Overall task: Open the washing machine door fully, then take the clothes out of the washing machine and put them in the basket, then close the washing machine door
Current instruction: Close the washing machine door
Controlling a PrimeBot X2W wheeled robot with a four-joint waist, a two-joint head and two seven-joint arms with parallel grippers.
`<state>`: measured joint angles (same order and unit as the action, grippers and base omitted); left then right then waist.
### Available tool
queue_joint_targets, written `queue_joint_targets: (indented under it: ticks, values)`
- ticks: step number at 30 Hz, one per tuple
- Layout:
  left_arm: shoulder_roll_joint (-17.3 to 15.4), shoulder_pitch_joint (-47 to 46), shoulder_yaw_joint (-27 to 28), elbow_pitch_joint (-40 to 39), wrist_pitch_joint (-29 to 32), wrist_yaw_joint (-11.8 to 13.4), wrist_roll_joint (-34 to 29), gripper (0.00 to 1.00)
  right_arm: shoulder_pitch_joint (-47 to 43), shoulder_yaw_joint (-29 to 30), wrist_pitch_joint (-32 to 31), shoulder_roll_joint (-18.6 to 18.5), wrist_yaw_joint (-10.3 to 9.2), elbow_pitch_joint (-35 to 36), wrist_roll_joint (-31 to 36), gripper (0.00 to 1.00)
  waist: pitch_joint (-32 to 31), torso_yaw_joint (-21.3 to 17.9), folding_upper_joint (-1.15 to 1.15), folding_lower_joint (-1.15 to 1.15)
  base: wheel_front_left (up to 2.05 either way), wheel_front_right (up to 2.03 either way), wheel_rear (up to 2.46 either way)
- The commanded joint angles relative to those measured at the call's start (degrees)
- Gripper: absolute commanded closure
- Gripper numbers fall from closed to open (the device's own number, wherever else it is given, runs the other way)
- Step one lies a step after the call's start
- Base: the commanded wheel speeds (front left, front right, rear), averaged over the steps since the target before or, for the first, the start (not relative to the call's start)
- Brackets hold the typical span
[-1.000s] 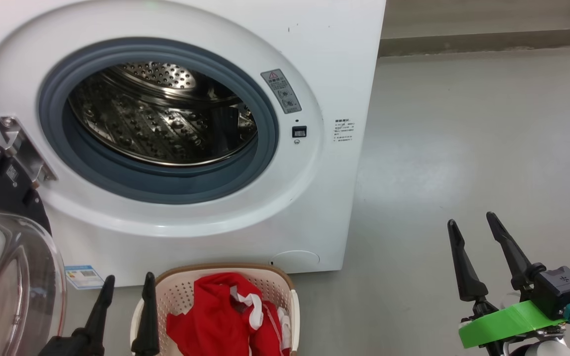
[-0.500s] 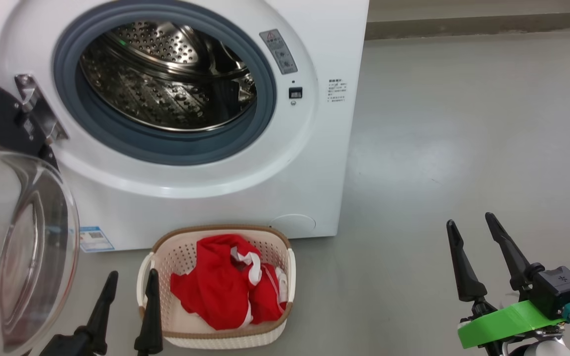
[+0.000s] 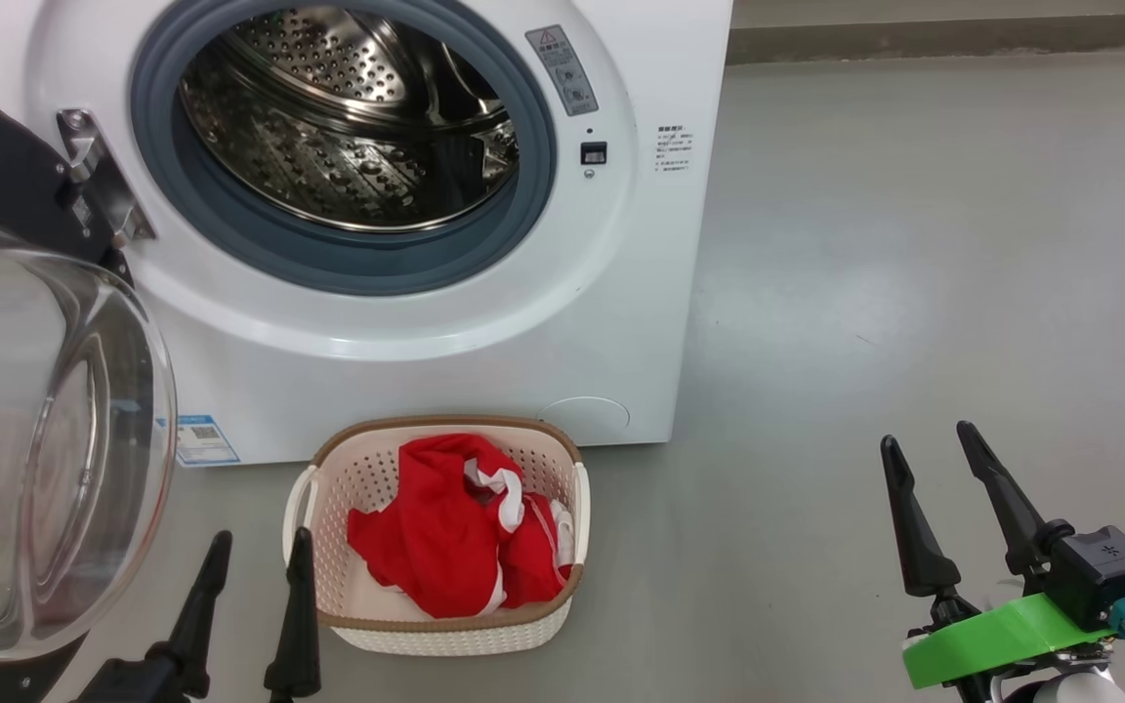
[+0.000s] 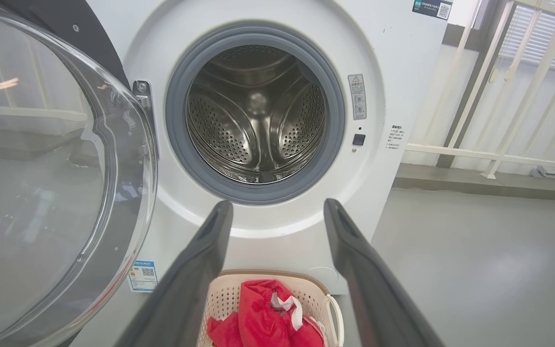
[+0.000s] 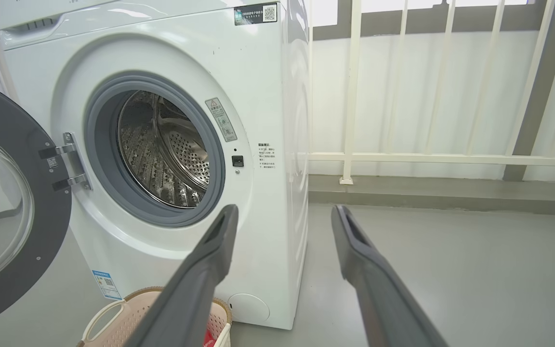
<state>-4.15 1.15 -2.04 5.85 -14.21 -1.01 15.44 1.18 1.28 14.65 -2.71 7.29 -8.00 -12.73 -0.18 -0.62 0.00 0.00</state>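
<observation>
one washing machine [image 3: 641, 322], one washing machine door [image 3: 45, 439], one steel drum [image 3: 348, 146]. one basket [image 3: 445, 635] — red clothes [image 3: 436, 537] in one heap, piece count unclear. one blue label sticker [image 3: 203, 439]. two grippers — left gripper [image 3: 260, 534], right gripper [image 3: 926, 432], two fingers [image 3: 916, 537] each.

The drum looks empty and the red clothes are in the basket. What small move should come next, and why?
Probably move the left hand toward the washing machine door to start pushing it shut: the drum is bare, the clothes lie in the basket, and the door stands wide open beside that open hand.
</observation>
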Motion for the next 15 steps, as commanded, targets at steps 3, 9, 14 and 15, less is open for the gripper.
queue_joint_targets:
  ticks: [3,9,14,15]
  values:
    - [-0.66,-1.34,1.58,-1.78,-0.49,0.44,-0.2,0.0,1.81,-1.26,0.35,-0.18,0.2,1.27,-0.54,0.0,0.0,0.13,0.0,0.0,0.0,0.0,0.0]
    - [-0.59,-1.41,1.35,-2.09,-0.46,1.27,-0.26,0.0,1.89,-1.61,0.35,-0.18,0.2,1.25,-0.66,0.0,0.07,1.11,0.0,0.0,0.0,0.0,0.0]
    - [-0.5,-1.33,1.17,-3.37,-0.17,2.08,-0.31,0.0,1.73,-2.09,0.35,-0.17,0.2,1.49,-0.5,0.0,0.09,3.11,0.0,0.0,0.0,0.0,0.0]
    - [-0.48,-1.24,1.15,-3.79,-0.01,2.32,-0.32,0.0,1.74,-2.11,0.35,-0.17,0.2,1.56,-0.49,0.0,0.12,3.6,0.0,0.0,0.0,0.0,0.0]
